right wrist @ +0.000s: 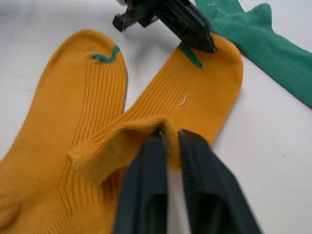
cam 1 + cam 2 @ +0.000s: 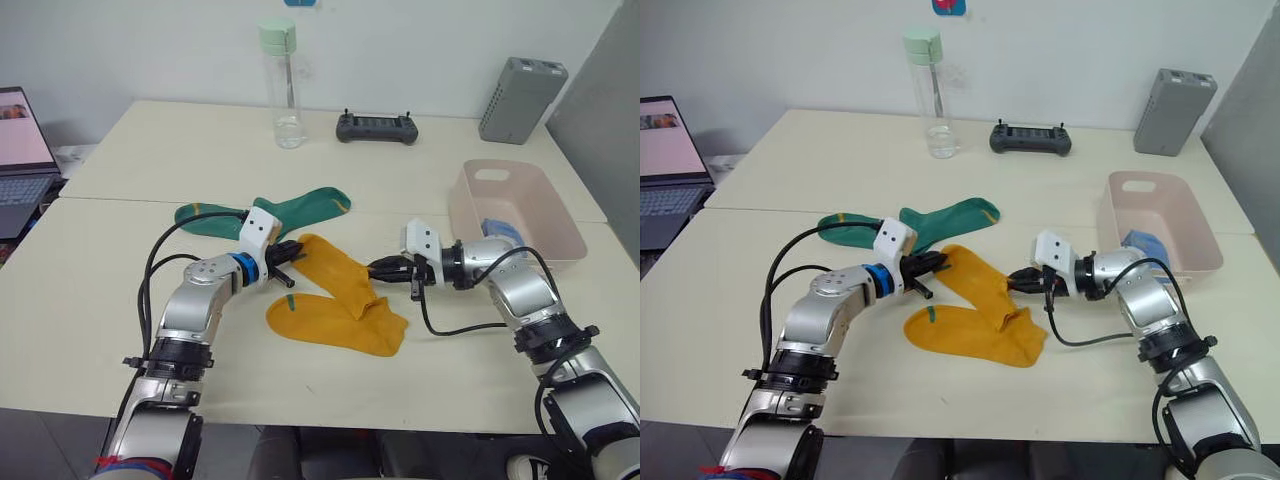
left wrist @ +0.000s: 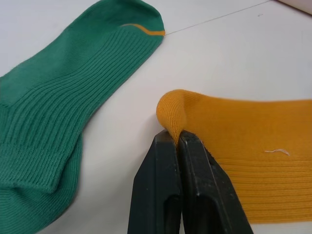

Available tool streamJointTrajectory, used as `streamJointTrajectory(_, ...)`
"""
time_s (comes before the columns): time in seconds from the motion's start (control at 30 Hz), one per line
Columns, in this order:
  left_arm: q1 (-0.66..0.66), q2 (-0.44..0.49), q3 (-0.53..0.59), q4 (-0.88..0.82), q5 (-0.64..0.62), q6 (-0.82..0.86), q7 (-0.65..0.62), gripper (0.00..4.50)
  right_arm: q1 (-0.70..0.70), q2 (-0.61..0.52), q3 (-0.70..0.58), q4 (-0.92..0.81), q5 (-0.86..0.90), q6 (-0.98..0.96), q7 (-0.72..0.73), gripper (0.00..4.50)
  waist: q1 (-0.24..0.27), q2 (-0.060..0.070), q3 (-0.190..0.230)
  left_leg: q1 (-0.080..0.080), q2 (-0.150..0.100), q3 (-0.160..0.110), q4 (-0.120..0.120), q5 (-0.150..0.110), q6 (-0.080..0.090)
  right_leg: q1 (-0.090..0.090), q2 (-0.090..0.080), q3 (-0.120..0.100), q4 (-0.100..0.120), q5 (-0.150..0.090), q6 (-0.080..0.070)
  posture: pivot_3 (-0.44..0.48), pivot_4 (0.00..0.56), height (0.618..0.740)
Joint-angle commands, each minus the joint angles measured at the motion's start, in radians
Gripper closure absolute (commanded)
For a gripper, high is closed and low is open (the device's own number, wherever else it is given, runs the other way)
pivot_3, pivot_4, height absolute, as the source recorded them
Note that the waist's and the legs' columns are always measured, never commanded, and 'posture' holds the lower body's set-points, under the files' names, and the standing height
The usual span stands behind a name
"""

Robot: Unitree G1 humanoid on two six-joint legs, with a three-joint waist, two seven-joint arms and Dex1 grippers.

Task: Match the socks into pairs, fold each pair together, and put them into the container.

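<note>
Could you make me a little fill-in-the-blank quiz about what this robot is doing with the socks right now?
1. Both the left gripper and the right gripper pinch the same ____ sock.
2. That sock lies crossed over a second sock of the same ____.
3. The green socks lie on the ____, beyond the left gripper.
4. Something light blue already lies inside the ____ container.

Missing words: yellow; colour; table; pink

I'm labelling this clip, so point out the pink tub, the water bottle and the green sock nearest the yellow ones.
pink tub [image 2: 563, 214]: left eye view, on its right wall.
water bottle [image 2: 286, 100]: left eye view, on its clear body.
green sock [image 3: 73, 92]: left wrist view, on its ribbed leg.
</note>
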Motion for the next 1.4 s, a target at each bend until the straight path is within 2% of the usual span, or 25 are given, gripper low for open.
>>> streamJointTrajectory(0.03, 0.004, -0.005, 0.017, -0.069, -0.017, 0.012, 0.027, 4.50, -0.012, -0.047, -0.048, -0.005, -0.019, -0.036, -0.004, 2.72, 0.000, 0.000, 0.000, 0.000, 0.000, 0.000, 0.000, 0.000, 0.000, 0.000, 0.000, 0.000, 0.000, 0.000, 0.000, 0.000, 0.150, 0.740)
streamJointTrajectory(0.17, 0.023, 0.003, 0.029, -0.096, -0.020, 0.016, 0.051, 4.50, 0.056, -0.095, -0.133, -0.105, 0.036, 0.064, -0.045, 1.32, 0.000, 0.000, 0.000, 0.000, 0.000, 0.000, 0.000, 0.000, 0.000, 0.000, 0.000, 0.000, 0.000, -0.001, 0.001, 0.000, 0.150, 0.740)
streamJointTrajectory(0.27, 0.047, 0.016, 0.047, -0.115, -0.018, -0.006, 0.067, 4.50, 0.190, -0.110, -0.210, -0.310, 0.144, 0.294, -0.100, 0.23, 0.000, 0.000, 0.000, 0.001, 0.000, 0.000, -0.001, 0.000, 0.000, 0.001, 0.000, 0.000, 0.000, 0.000, 0.001, 0.000, 0.150, 0.740)
streamJointTrajectory(0.3, 0.052, 0.021, 0.047, -0.120, -0.018, -0.009, 0.065, 4.50, 0.239, -0.116, -0.225, -0.380, 0.186, 0.374, -0.112, 0.06, 0.000, 0.000, 0.000, 0.001, 0.000, -0.001, -0.001, 0.000, 0.000, 0.002, 0.000, 0.000, 0.000, 0.000, 0.000, 0.000, 0.150, 0.740)
streamJointTrajectory(0.47, 0.064, 0.029, 0.046, -0.137, -0.029, -0.001, 0.057, 4.50, 0.350, -0.046, -0.290, -0.572, 0.326, 0.736, -0.300, 0.06, -0.008, 0.000, 0.000, 0.001, 0.000, 0.000, -0.002, 0.000, 0.000, 0.001, 0.000, 0.001, 0.000, -0.001, 0.002, 0.000, 0.150, 0.740)
streamJointTrajectory(0.57, 0.062, 0.029, 0.023, -0.149, -0.026, -0.006, 0.034, 4.50, 0.337, 0.070, -0.350, -0.583, 0.380, 0.902, -0.459, 0.06, -0.010, 0.000, 0.000, 0.004, 0.000, 0.001, 0.000, 0.000, 0.000, 0.003, 0.000, 0.003, 0.000, -0.002, 0.005, 0.000, 0.150, 0.740)
streamJointTrajectory(0.67, 0.064, 0.024, 0.015, -0.156, -0.023, -0.005, 0.032, 4.50, 0.319, 0.137, -0.368, -0.579, 0.395, 0.963, -0.536, 0.06, -0.010, 0.000, 0.000, 0.005, 0.000, 0.002, 0.001, 0.000, 0.000, 0.003, 0.000, 0.004, 0.000, -0.001, 0.006, 0.000, 0.150, 0.740)
streamJointTrajectory(0.83, 0.066, 0.028, -0.005, -0.153, -0.006, -0.017, 0.026, 4.50, 0.269, 0.238, -0.342, -0.513, 0.381, 0.946, -0.630, 0.06, -0.010, 0.000, 0.000, 0.004, 0.000, 0.005, 0.001, 0.000, 0.000, 0.002, 0.000, 0.006, -0.002, -0.001, 0.007, 0.000, 0.150, 0.740)
streamJointTrajectory(0.93, 0.069, 0.027, -0.006, -0.161, -0.007, -0.015, 0.030, 4.50, 0.257, 0.267, -0.344, -0.506, 0.388, 0.940, -0.650, 0.66, -0.009, 0.000, 0.000, 0.003, 0.000, 0.004, -0.002, 0.000, 0.000, 0.000, 0.000, 0.006, -0.001, -0.002, 0.006, 0.000, 0.150, 0.740)
streamJointTrajectory(1.27, 0.111, 0.018, 0.030, -0.242, -0.044, 0.035, 0.071, 4.50, 0.225, 0.239, -0.363, -0.464, 0.398, 0.926, -0.645, 4.29, -0.008, 0.000, 0.000, 0.000, 0.000, 0.004, -0.005, 0.000, 0.000, -0.003, 0.000, 0.005, -0.001, -0.002, 0.005, 0.000, 0.150, 0.740)
streamJointTrajectory(1.3, 0.119, 0.012, 0.038, -0.259, -0.055, 0.049, 0.078, 4.50, 0.211, 0.226, -0.360, -0.443, 0.385, 0.910, -0.640, 4.47, -0.009, 0.000, 0.000, 0.000, 0.000, 0.004, -0.004, 0.000, 0.000, -0.003, 0.000, 0.005, -0.001, -0.002, 0.005, 0.000, 0.150, 0.740)
streamJointTrajectory(1.4, 0.152, -0.028, 0.056, -0.301, -0.083, 0.081, 0.118, 4.50, 0.139, 0.166, -0.310, -0.324, 0.314, 0.812, -0.599, 4.47, -0.009, 0.000, 0.000, 0.000, 0.000, 0.005, -0.003, 0.000, 0.000, -0.003, 0.000, 0.006, -0.001, -0.002, 0.006, 0.000, 0.150, 0.740)
